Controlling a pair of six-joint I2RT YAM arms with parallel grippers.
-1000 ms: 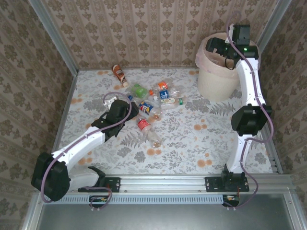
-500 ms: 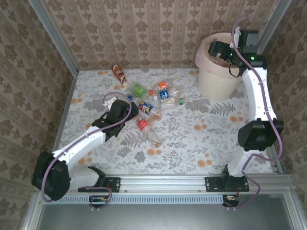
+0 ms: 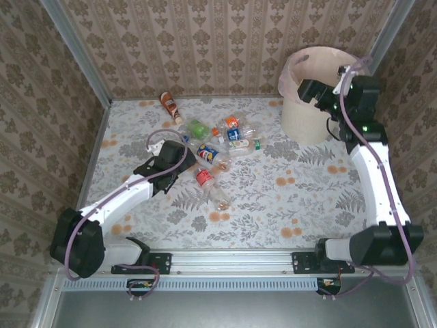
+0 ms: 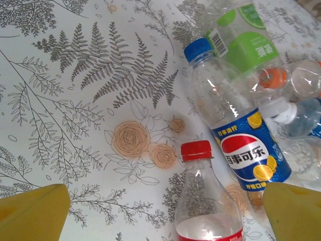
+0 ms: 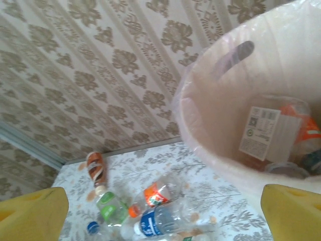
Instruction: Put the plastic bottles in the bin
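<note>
My left gripper [image 4: 160, 216] hangs with its jaws wide apart and empty, one finger on each side of a red-capped bottle [image 4: 205, 201]. A Pepsi bottle [image 4: 241, 135] lies just at that bottle's 1 o'clock, and a green-labelled bottle [image 4: 243, 40] lies further out towards 12. My right gripper [image 5: 161, 213] is also spread and holds nothing, beside the rim of the bin [image 3: 304, 123]. The bin stands at 1 o'clock on the table [image 3: 273, 205] and has a labelled bottle [image 5: 273, 133] inside.

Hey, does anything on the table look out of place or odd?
One brown-and-orange plastic bottle lies toward the back wall, at the edge of the clear plastic bottles clustered together. Nothing looks spilled.
</note>
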